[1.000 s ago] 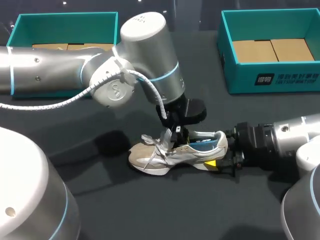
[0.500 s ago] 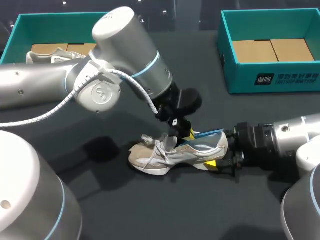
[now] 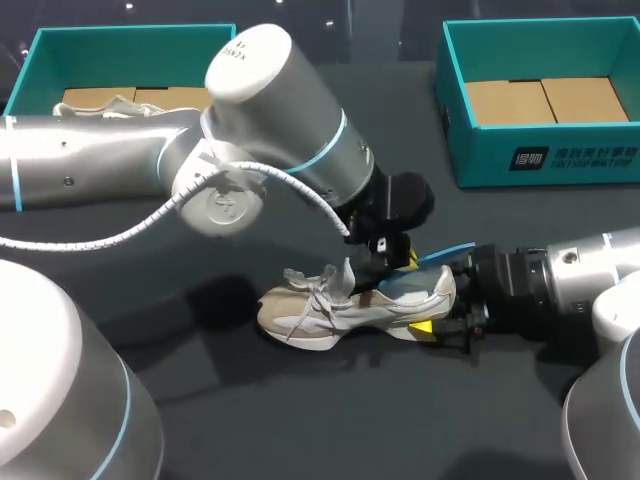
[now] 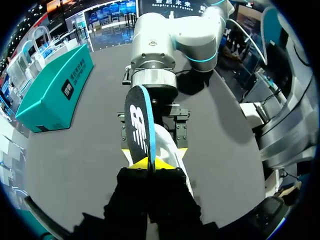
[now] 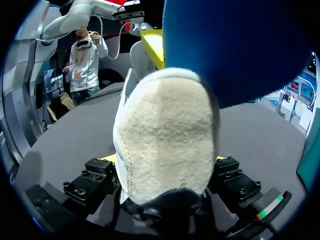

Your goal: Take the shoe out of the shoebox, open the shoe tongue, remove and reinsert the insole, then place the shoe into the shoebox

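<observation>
A beige and silver shoe (image 3: pixel 335 305) lies on its sole in the middle of the dark table, toe to the left. My right gripper (image 3: pixel 440 318) grips its heel (image 5: pixel 165 130) from both sides. My left gripper (image 3: pixel 392 265) hangs over the shoe's opening, shut on the insole (image 3: pixel 440 255). The insole is blue-edged with a black top (image 4: pixel 137 125); it sticks out over the heel towards the right arm. In the left wrist view the yellow tips of the left gripper (image 4: pixel 150 163) pinch the insole's end, with the shoe (image 4: pixel 175 152) below. The laces hang loose.
A teal shoebox (image 3: pixel 40 50) at the back left holds a second shoe (image 3: pixel 100 104). Another teal shoebox (image 3: pixel 545 160) with a cardboard liner stands at the back right. My left arm's big elbow (image 3: pixel 270 110) hangs over the table's middle.
My left gripper has moved right along the shoe, drawing the insole up and out past the heel. The right gripper and the shoe have stayed put.
</observation>
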